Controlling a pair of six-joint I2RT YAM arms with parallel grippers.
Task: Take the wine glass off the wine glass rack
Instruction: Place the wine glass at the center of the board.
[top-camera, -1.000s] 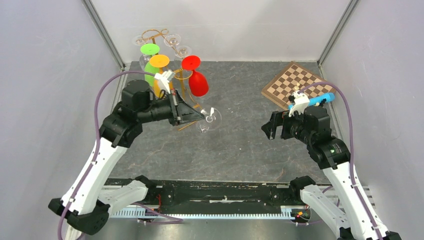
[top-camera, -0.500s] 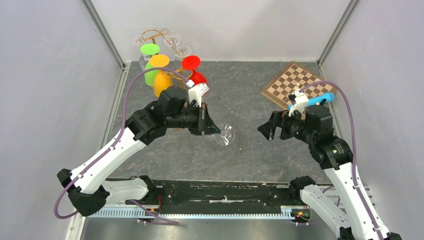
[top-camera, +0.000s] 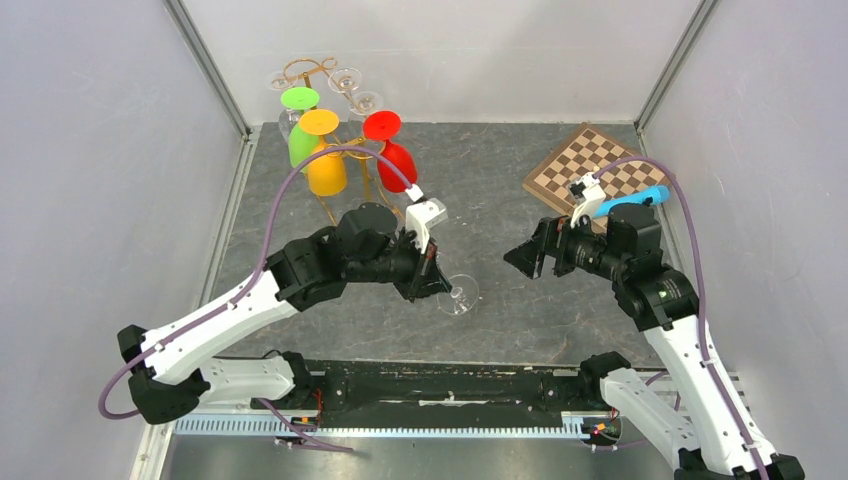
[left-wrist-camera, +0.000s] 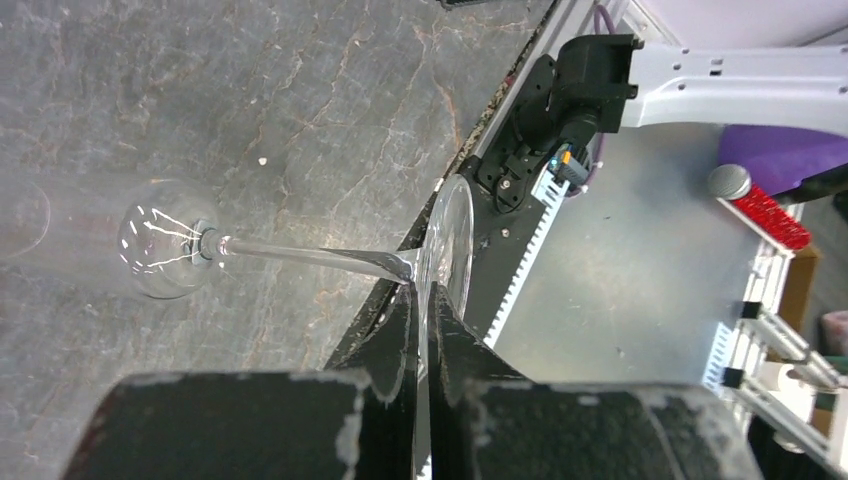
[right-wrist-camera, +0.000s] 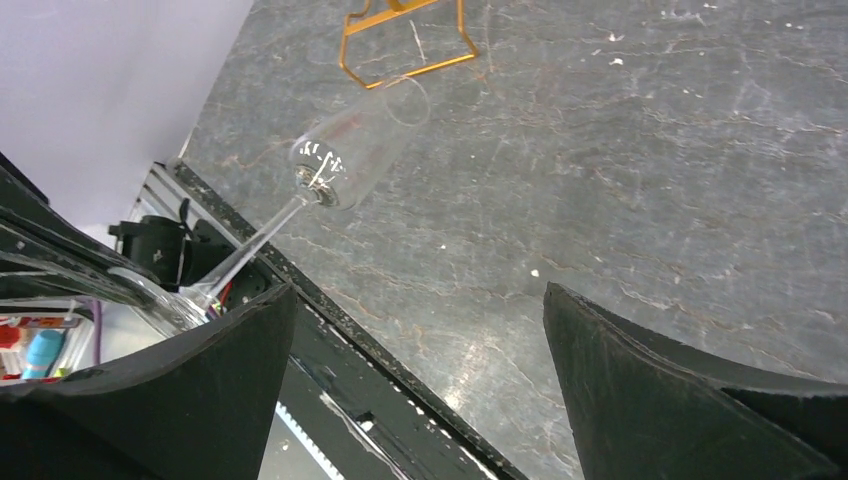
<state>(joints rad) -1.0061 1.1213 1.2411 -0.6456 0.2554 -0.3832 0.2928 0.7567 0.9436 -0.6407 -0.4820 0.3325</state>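
A clear wine glass (top-camera: 460, 292) hangs above the table's front middle, well away from the wine glass rack (top-camera: 308, 66), the gold wire stand at the back left. My left gripper (top-camera: 437, 280) is shut on the glass's round foot. In the left wrist view the foot (left-wrist-camera: 450, 235) sits pinched between the fingers of the left gripper (left-wrist-camera: 422, 292), and the stem (left-wrist-camera: 300, 255) runs sideways to the bowl (left-wrist-camera: 160, 240). My right gripper (top-camera: 525, 258) stands open to the right, apart from the glass. The right wrist view shows the right gripper (right-wrist-camera: 417, 290) wide open, the wine glass (right-wrist-camera: 355, 150) tilted ahead and the rack's base (right-wrist-camera: 405, 50) beyond.
Green (top-camera: 300, 140), orange (top-camera: 325, 170) and red (top-camera: 397, 165) glasses hang upside down on the rack, with clear ones behind them. A chessboard (top-camera: 590, 165) lies at the back right with a blue object (top-camera: 640, 198) at its near edge. A black rail (top-camera: 430, 380) borders the near side.
My left arm has swung from the rack toward the front middle, carrying the clear glass with it. The right gripper has shifted slightly left and stayed open.
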